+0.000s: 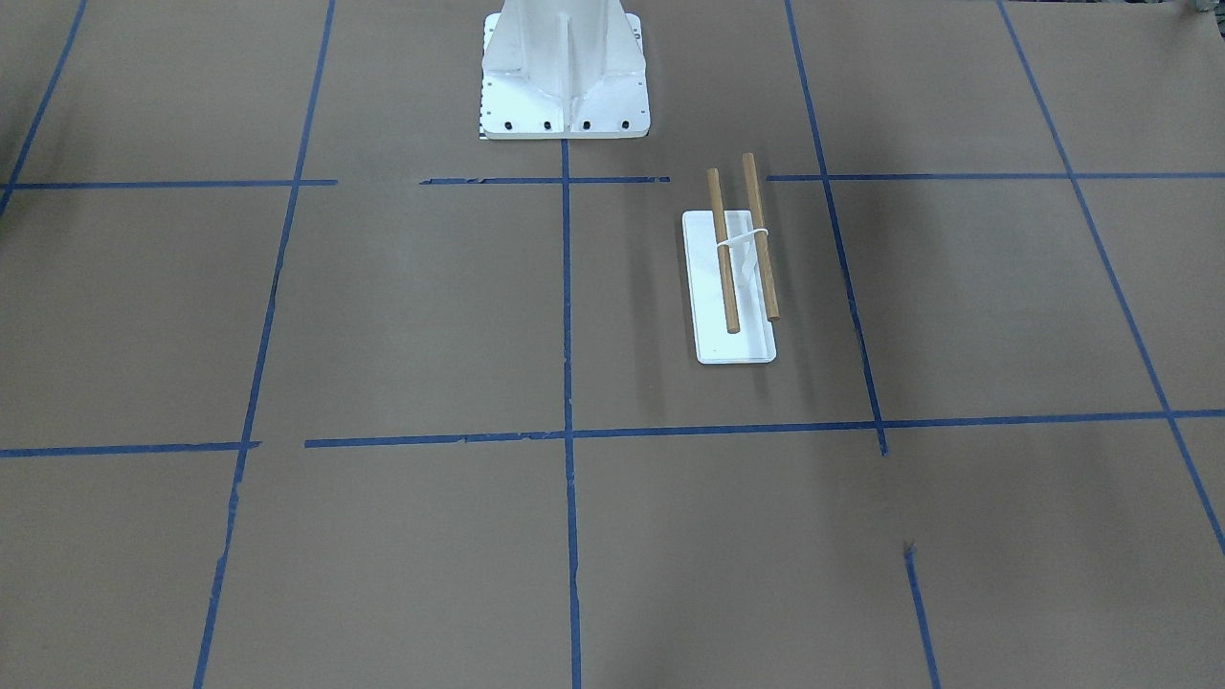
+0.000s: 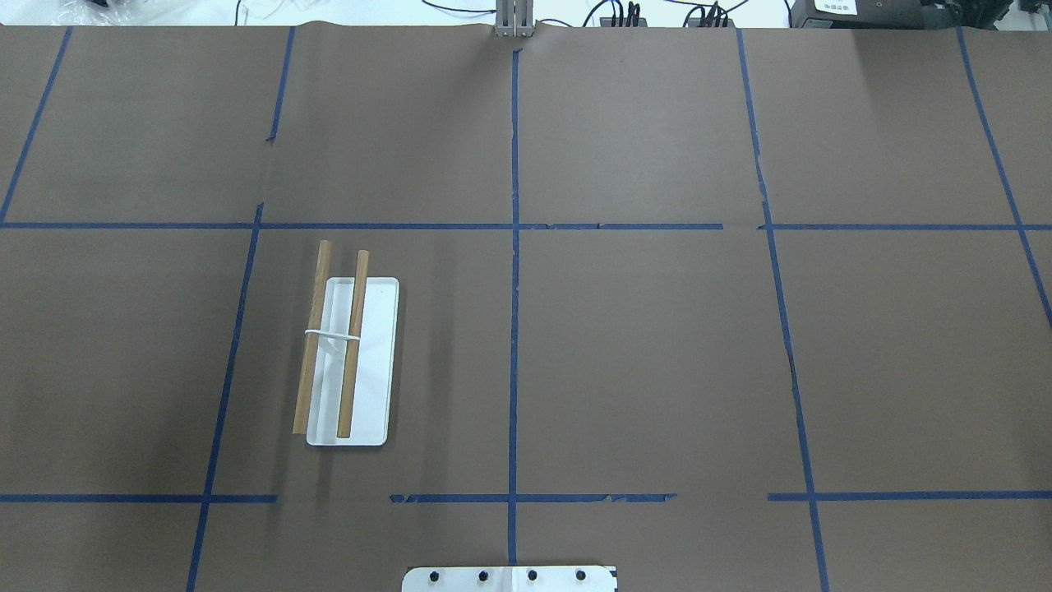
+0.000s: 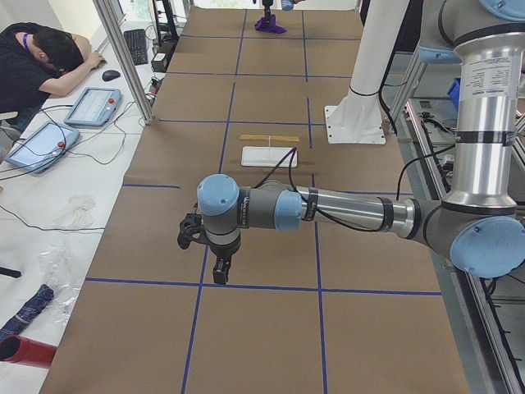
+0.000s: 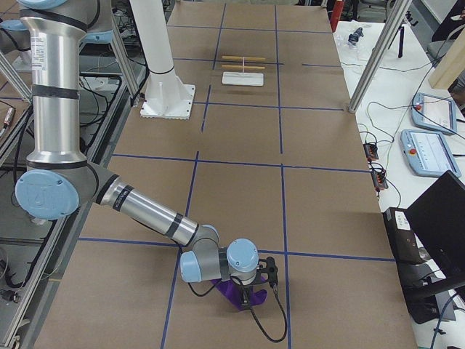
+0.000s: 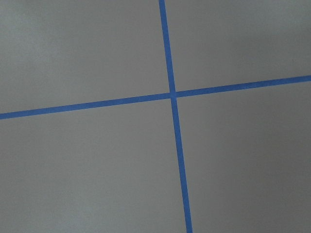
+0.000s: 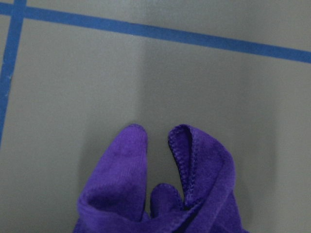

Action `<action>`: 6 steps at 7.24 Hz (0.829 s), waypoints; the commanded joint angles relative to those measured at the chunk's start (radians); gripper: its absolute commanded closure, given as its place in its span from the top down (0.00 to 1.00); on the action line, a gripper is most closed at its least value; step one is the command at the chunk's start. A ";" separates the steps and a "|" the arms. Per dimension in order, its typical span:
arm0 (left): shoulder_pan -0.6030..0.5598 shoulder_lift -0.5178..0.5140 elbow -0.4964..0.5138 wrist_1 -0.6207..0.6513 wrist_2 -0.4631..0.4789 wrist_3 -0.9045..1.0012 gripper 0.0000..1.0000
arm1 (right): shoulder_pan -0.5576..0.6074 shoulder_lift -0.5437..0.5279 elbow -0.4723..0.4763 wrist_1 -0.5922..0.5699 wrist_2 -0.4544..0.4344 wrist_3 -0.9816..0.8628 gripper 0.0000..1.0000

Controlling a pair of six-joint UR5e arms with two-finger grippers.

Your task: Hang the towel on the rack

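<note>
The rack [image 1: 732, 277] stands on the brown table, a flat white base with two parallel wooden dowels on a white support; it also shows in the overhead view [image 2: 349, 362] and small in both side views [image 3: 269, 152] [image 4: 243, 73]. A purple towel [image 4: 234, 291] lies bunched at the table's far right end, filling the bottom of the right wrist view [image 6: 160, 194]. My right gripper [image 4: 245, 297] is down on the towel; I cannot tell if it is open or shut. My left gripper [image 3: 220, 277] hangs over bare table far from the rack; its state cannot be told.
The large white bolted pedestal [image 1: 565, 77] stands at the robot's side of the table [image 2: 509, 578]. Blue tape lines [image 5: 172, 94] grid the table. A person [image 3: 41, 57] leans on a side desk with tablets [image 3: 90, 105].
</note>
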 commanded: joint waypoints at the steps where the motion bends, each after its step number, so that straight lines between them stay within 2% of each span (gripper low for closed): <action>1: -0.002 -0.004 -0.003 0.000 0.000 0.000 1.00 | -0.016 -0.006 -0.008 0.002 0.003 0.002 1.00; 2: -0.003 -0.006 -0.013 0.002 0.000 -0.002 1.00 | -0.018 -0.012 -0.008 0.002 0.003 0.002 1.00; 3: -0.003 -0.009 -0.015 0.003 0.000 -0.002 1.00 | -0.016 -0.018 -0.008 0.003 0.006 0.003 0.75; 4: -0.005 -0.010 -0.017 0.005 0.000 -0.002 1.00 | -0.016 -0.018 -0.005 0.003 0.008 -0.007 0.11; 5: -0.005 -0.009 -0.023 0.006 0.000 -0.002 1.00 | -0.016 -0.018 -0.003 0.005 0.008 -0.021 0.00; 6: -0.005 -0.009 -0.026 0.006 0.000 -0.003 1.00 | -0.015 -0.022 0.004 0.006 0.012 -0.023 0.00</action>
